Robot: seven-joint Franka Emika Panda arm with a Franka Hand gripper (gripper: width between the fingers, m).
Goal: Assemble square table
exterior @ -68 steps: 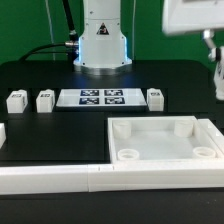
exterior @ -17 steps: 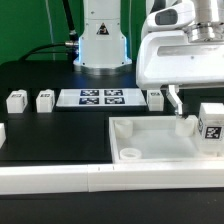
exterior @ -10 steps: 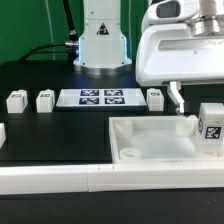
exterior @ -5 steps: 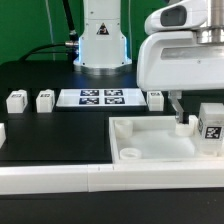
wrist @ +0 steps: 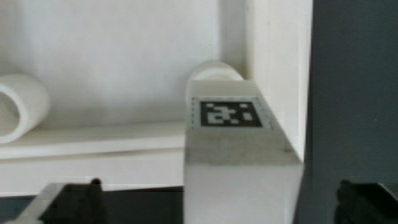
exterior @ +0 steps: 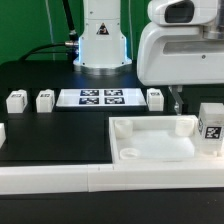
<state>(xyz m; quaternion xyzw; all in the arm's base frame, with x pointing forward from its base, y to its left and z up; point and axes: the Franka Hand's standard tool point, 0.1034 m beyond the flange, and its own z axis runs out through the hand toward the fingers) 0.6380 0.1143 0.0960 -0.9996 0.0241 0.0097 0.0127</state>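
The white square tabletop point(exterior: 158, 143) lies at the exterior view's right with its raised rim and round corner sockets up. A short white leg with a black-white tag point(exterior: 210, 128) stands upright at its right side. In the wrist view the same leg point(wrist: 237, 150) stands between the two dark fingertips, with a gap on each side. My gripper point(wrist: 222, 200) is open and straddles the leg without touching it. One finger point(exterior: 178, 102) hangs just left of the leg. The tabletop's floor point(wrist: 107, 50) and a corner socket point(wrist: 217, 75) lie behind the leg.
Three more tagged legs point(exterior: 16, 99) point(exterior: 45, 99) point(exterior: 155, 97) stand at the back beside the marker board point(exterior: 100, 97). A long white border bar point(exterior: 60, 178) runs along the front. The robot base point(exterior: 100, 45) stands behind.
The leg was carried in from the upper right and now stands at the tabletop's right side. The gripper has come down and opened, and over the last second the leg has stayed still.
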